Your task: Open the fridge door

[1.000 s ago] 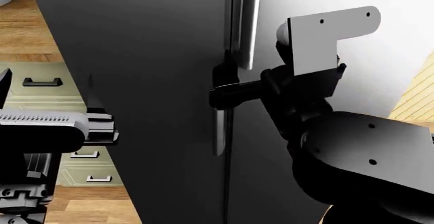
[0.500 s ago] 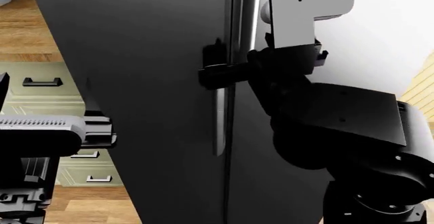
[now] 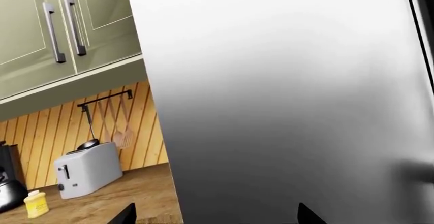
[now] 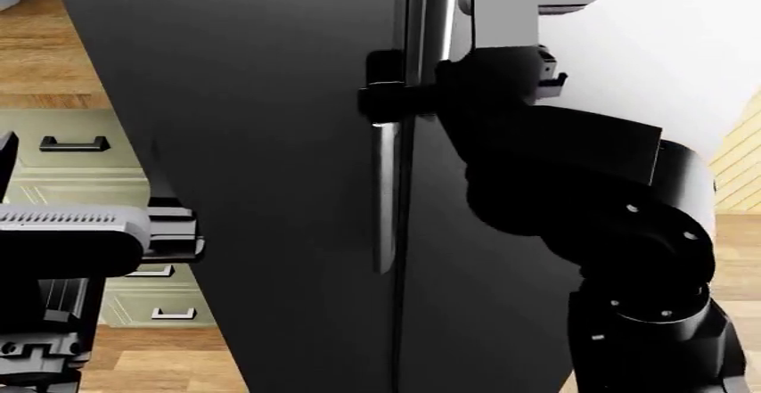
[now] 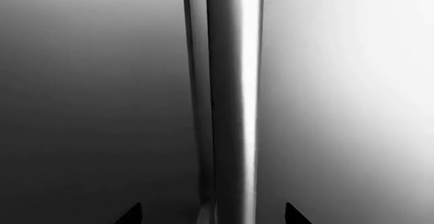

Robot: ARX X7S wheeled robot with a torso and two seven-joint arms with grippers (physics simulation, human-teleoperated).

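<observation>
nearest me my left hand [image 4: 178, 233] hangs idle by the green drawers [image 4: 71, 157]; i cannot tell whether it is apart or together. my right hand [image 4: 387, 99] reaches leftward to the handle [image 4: 383, 197], whose long axis runs straight up and down at the fridge door [image 4: 500, 322] edge, dead ahead. the right wrist view shows the bar [image 5: 234, 102] centred between two parted fingertips [image 5: 130, 215], not clamped, which the head view hides. the left wrist view alone shows a toaster [image 3: 87, 169] on the worktop [image 3: 135, 191].
</observation>
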